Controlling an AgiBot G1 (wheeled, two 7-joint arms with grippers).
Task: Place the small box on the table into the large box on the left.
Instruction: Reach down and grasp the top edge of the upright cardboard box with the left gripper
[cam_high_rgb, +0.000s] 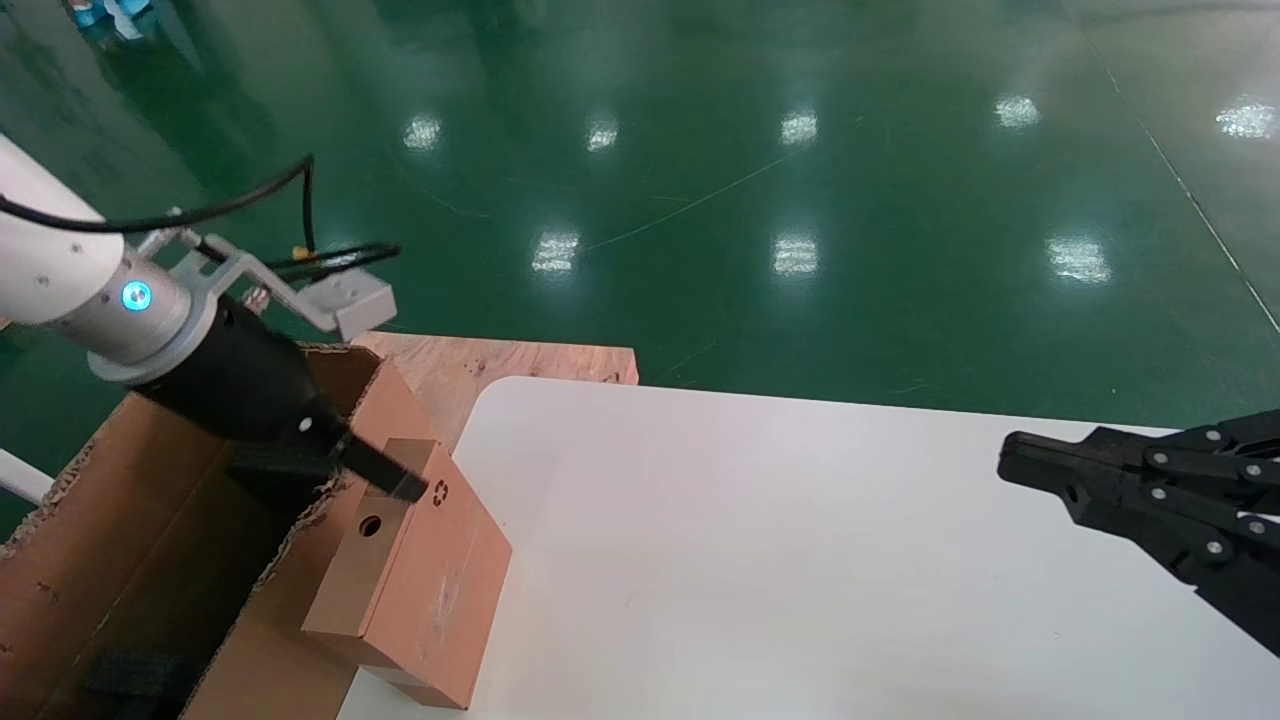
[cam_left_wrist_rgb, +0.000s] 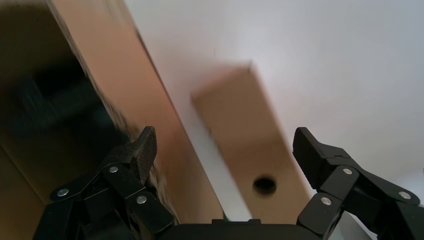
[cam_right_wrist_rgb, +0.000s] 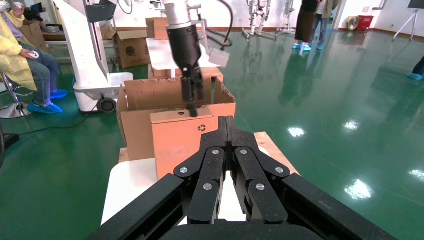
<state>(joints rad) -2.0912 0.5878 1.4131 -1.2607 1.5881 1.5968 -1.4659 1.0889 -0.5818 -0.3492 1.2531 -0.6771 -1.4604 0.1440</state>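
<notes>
Currently the left gripper (cam_high_rgb: 375, 470) hangs with fingers (cam_left_wrist_rgb: 142, 150) spread wide over the small box (cam_high_rgb: 425, 580), which stands on the white worktop (cam_high_rgb: 800, 560) against the large box (cam_high_rgb: 130, 560), at eight o'clock. Right gripper (cam_high_rgb: 1010, 462), fingers pressed together, hovers at three o'clock.

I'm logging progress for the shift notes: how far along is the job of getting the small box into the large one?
Early stage. The small box stands on its edge on the table beside the large box, not inside it. The left tool is open, poised over the small box's narrow holed side, not gripping. Grasping, lifting and placing inside remain. The right tool idles shut over the table's right side.
</notes>
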